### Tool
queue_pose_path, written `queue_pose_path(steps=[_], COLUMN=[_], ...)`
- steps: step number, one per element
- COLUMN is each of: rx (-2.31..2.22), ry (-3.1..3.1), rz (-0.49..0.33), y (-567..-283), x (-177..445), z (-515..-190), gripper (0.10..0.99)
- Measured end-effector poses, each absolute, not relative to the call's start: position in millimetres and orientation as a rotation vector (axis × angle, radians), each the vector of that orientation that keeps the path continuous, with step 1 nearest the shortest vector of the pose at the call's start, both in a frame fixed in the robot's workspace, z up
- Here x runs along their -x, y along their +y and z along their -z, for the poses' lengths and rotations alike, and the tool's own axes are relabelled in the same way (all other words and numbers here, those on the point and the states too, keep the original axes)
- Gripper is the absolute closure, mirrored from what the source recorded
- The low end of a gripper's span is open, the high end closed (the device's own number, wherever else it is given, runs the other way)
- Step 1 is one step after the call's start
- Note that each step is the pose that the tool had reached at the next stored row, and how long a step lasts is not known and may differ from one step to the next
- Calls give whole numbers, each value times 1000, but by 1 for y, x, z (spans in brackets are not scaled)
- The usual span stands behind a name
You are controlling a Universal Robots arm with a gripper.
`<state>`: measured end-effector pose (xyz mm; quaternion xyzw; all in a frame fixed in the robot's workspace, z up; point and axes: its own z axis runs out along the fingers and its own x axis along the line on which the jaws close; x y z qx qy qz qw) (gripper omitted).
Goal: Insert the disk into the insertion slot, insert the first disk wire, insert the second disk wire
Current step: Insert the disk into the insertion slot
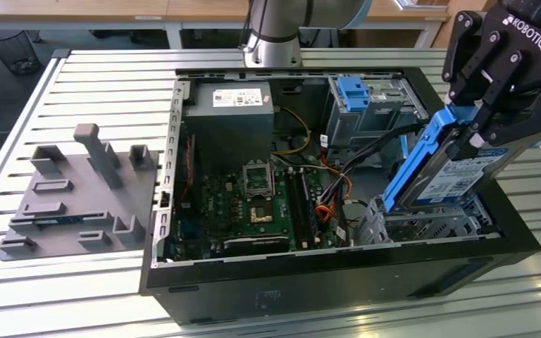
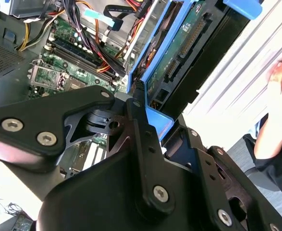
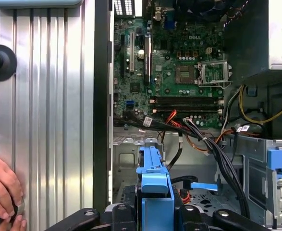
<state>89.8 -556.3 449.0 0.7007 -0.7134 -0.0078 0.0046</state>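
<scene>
My gripper [image 1: 484, 127] is shut on the upper end of the disk [image 1: 454, 176], a silver drive with a white label in a blue carrier. The disk hangs steeply tilted over the exterior view's right side of the open computer case. Its lower end meets the top of the insertion slot [image 1: 430, 227], a low perforated metal cage; whether it is inside I cannot tell. In the second wrist view my gripper [image 2: 162, 126] clamps the blue carrier, and the disk [image 2: 179, 53] shows its green board. In the first wrist view the carrier [image 3: 153, 180] stands over the slot [image 3: 128, 156]. Loose disk wires [image 3: 201, 139] run beside it.
A taller grey cage with a blue bracket [image 1: 357, 95] stands behind the slot. The motherboard [image 1: 261, 201] and power supply [image 1: 228, 105] take up the rest of the case. A grey fixture plate [image 1: 73, 190] lies on the slatted table. A person's hand [image 3: 1, 190] rests beside the case.
</scene>
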Motion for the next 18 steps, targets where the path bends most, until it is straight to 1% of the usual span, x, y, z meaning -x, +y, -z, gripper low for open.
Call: queue_pose_path(steps=[18], rx=[-2189], ry=[-2240], rz=[24], y=[-554], x=[-89], z=[-442], gripper=[718])
